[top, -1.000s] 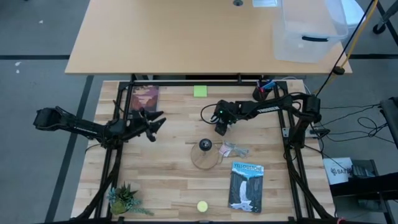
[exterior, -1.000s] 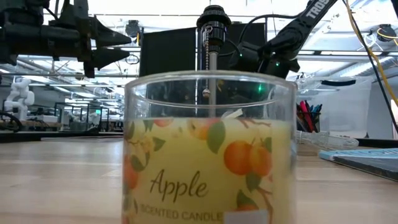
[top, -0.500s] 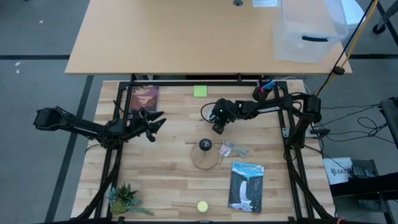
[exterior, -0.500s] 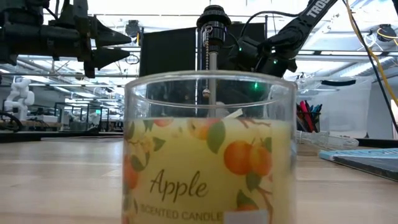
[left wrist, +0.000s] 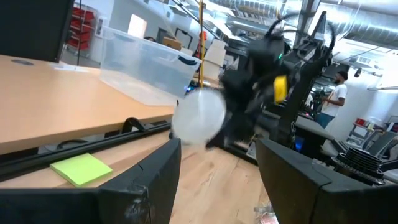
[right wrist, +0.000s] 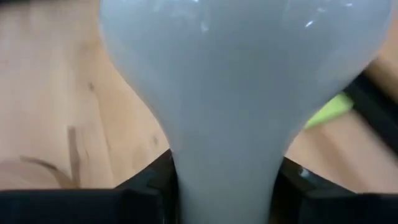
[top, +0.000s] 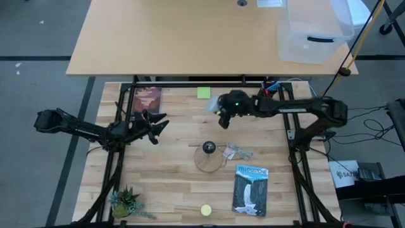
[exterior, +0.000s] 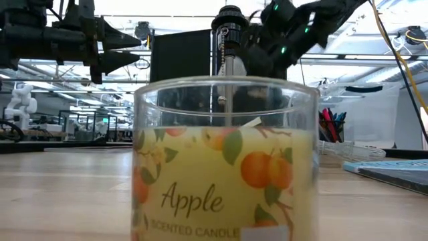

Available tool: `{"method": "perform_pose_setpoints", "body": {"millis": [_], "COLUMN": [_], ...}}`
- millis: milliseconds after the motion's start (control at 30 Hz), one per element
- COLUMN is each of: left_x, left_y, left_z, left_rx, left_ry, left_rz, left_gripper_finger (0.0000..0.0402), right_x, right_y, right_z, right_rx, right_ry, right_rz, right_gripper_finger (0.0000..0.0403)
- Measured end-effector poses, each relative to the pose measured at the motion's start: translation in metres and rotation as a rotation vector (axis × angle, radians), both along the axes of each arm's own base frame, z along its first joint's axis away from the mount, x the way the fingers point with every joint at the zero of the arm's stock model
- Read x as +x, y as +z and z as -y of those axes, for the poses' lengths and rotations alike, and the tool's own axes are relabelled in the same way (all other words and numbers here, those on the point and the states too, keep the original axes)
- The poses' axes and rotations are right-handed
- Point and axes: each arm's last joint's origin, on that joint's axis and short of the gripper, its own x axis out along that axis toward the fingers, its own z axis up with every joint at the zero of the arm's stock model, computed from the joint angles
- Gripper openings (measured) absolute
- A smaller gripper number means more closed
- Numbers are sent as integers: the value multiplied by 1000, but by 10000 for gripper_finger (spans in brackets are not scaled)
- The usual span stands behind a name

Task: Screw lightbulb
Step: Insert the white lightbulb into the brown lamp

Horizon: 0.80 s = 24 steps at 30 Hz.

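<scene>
High view. 2 arms over the wooden table (top: pixel 171 183). Right gripper (top: pixel 221 114) is raised near the back edge, close to the green sticky note (top: pixel 203 92), with the lightbulb (top: pixel 212 105) showing as a pale blur at its tip. Left gripper (top: pixel 158 126) hangs at the left side, fingers spread and holding nothing. The wooden base (top: pixel 209 156) with its black socket sits at mid-table, well apart from the bulb. Also present: 2 books (top: pixel 250 189), a small plant (top: pixel 126 202), a yellow disc (top: pixel 205 209).

Low view. A candle jar (exterior: pixel 226 157) fills the foreground; the right arm shows high behind it, beside a black socket on a metal post (exterior: pixel 229 27).

Left wrist view. The white globe (left wrist: pixel 199 116) is held up in the air by the far gripper.

Right wrist view. The bulb's tapering neck (right wrist: pixel 224 168) is clamped between the 2 dark fingers (right wrist: pixel 146 193), globe pointing outward.

Handling, as a judgement: light, smooth, slippery and breakable, so grip the narrowing neck gently and never squeeze the globe. The screw end appears to sit inside the grasp, which may complicate threading.

Change from 1 second earlier: the right arm has lifted and drawn back from the table near the base, its fingers closing onto the bulb. The left arm is unmoved.
</scene>
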Motion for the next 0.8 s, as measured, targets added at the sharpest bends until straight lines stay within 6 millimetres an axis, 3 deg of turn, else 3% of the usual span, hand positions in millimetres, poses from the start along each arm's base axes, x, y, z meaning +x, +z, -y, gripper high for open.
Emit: {"method": "perform_pose_setpoints", "body": {"millis": [133, 333, 633, 800], "left_x": [3, 18, 53, 58], "left_y": [9, 43, 92, 104], "left_z": [0, 2, 8, 15], "left_rx": [-1, 73, 226, 244], "left_ry": [0, -35, -47, -76], "left_rz": [29, 36, -152, -150], "left_gripper_finger": [213, 213, 213, 213], "right_x": [-12, -27, -25, -23], "right_y": [32, 62, 83, 89], "right_z": [-5, -19, -56, -75], "right_rx": [-53, -116, -167, -179], "right_ry": [15, 66, 227, 294], "right_rz": [124, 220, 367, 428], "right_gripper_finger": [152, 148, 148, 151]}}
